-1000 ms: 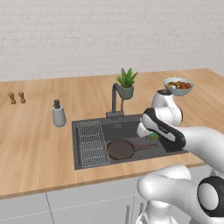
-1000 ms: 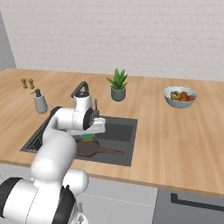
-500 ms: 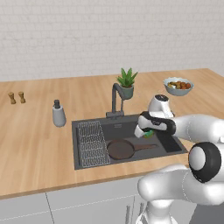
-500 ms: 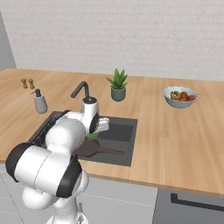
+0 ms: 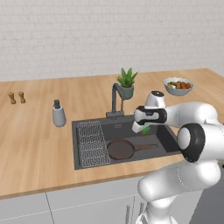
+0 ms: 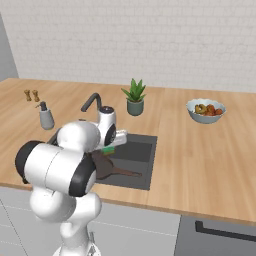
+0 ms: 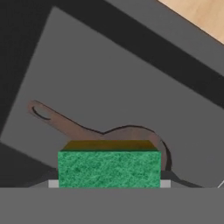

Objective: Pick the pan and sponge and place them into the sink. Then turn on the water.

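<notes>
Left base view: right of centre, the claw (image 5: 142, 127) is clamped on the small bright green rectangular sponge (image 5: 145, 129) above the dark grey recessed sink (image 5: 87, 162). The round dark brown frying pan (image 5: 121, 149) lies on its floor.

Hand view: the sponge (image 7: 109, 169) sits bottom centre, the pan (image 7: 131, 133) behind it.

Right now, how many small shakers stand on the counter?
2. The left shaker and right shaker stand side by side at the counter's far left, beyond the soap dispenser. None seems hidden.
</notes>
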Available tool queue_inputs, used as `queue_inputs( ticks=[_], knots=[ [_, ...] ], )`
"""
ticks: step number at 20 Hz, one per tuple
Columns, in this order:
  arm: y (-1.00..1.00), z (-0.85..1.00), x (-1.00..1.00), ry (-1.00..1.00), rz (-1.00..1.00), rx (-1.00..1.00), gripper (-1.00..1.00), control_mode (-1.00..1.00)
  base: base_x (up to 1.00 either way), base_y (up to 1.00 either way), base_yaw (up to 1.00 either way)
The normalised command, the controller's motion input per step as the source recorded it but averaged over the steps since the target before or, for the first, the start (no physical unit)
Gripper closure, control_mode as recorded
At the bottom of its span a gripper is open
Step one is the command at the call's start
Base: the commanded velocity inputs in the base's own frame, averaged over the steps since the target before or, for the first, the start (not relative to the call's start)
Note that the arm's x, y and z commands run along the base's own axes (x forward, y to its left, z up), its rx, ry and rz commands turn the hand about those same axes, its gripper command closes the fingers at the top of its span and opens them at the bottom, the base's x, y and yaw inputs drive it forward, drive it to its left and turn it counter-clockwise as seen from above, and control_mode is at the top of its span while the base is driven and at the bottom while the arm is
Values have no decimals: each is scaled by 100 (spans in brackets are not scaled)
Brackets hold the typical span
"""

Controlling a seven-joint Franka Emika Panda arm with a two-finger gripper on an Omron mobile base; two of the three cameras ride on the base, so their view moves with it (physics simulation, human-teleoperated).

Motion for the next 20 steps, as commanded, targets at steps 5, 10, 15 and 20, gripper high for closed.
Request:
queue_inputs(
  ticks=[5, 10, 15, 20],
  knots=[
    [0, -44, 1, 7, 0, 0, 100, -100, 0, 0, 0],
    [3, -57, 3, 3, 0, 0, 100, -100, 0, 0, 0],
    [0, -46, 0, 0, 0, 1, 100, -100, 0, 0, 0],
    [12, -37, 4, -4, 1, 0, 100, -100, 0, 0, 0]
  ],
)
